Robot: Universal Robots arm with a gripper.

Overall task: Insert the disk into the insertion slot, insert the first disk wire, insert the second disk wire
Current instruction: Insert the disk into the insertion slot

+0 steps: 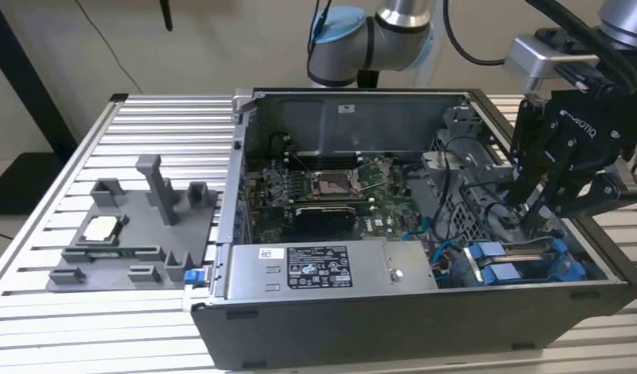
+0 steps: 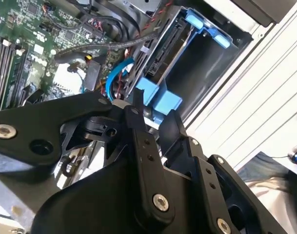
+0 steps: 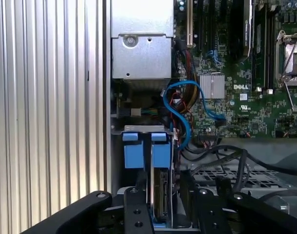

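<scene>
The disk [image 3: 160,195] stands on edge inside the open computer case, its blue carrier bracket [image 3: 146,151] facing the first wrist view. It sits in the grey metal insertion slot [image 3: 143,129] in the case corner nearest the exterior view's right. My gripper [image 1: 521,222] reaches down over that corner with its black fingers part open above the disk, not holding it. In the second wrist view the blue bracket [image 2: 155,97] shows between the fingertips [image 2: 138,105]. A loose blue wire [image 3: 180,114] curls beside the bay.
The grey power-supply box [image 1: 318,269] lies along the case's front edge and the motherboard [image 1: 329,187] fills the middle. Black cables [image 3: 241,161] cross a perforated wall next to the bay. A grey fixture tray [image 1: 131,234] rests on the ribbed aluminium table [image 1: 141,125].
</scene>
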